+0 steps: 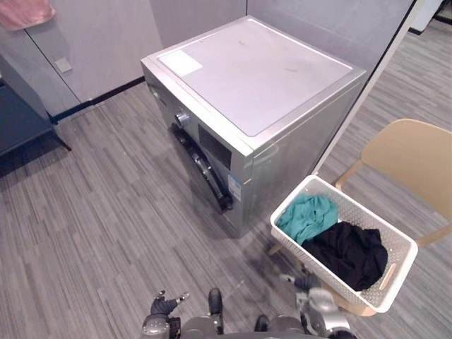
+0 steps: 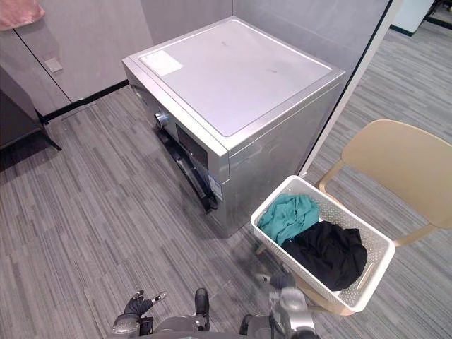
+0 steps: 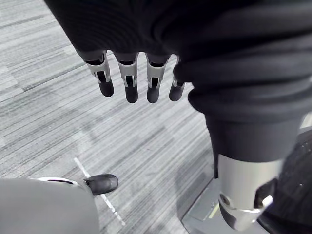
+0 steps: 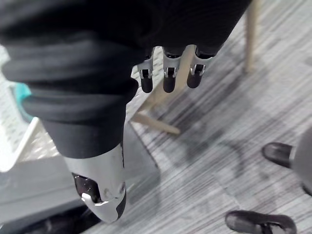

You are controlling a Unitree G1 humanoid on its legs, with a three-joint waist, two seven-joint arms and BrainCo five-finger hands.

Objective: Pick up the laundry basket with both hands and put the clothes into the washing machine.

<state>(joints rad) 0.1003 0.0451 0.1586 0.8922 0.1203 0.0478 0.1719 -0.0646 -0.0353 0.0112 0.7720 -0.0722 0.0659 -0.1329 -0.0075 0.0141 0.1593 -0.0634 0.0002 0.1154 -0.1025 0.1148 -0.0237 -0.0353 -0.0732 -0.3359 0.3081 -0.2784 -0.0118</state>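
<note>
Basket on the chair looks stiff and light, soft clothes inside; best gripped by its short-end rims. Left hand and right hand hang open, empty.

Left robot hand: we see silver fingers, dark tips, black ribbed cover.
Right robot hand: we see likewise.

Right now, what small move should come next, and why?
Probably reach both hands toward the two sides of the basket: it sits on the chair, untouched, with clothes inside, while the left hand and right hand hang low, open and empty.
</note>
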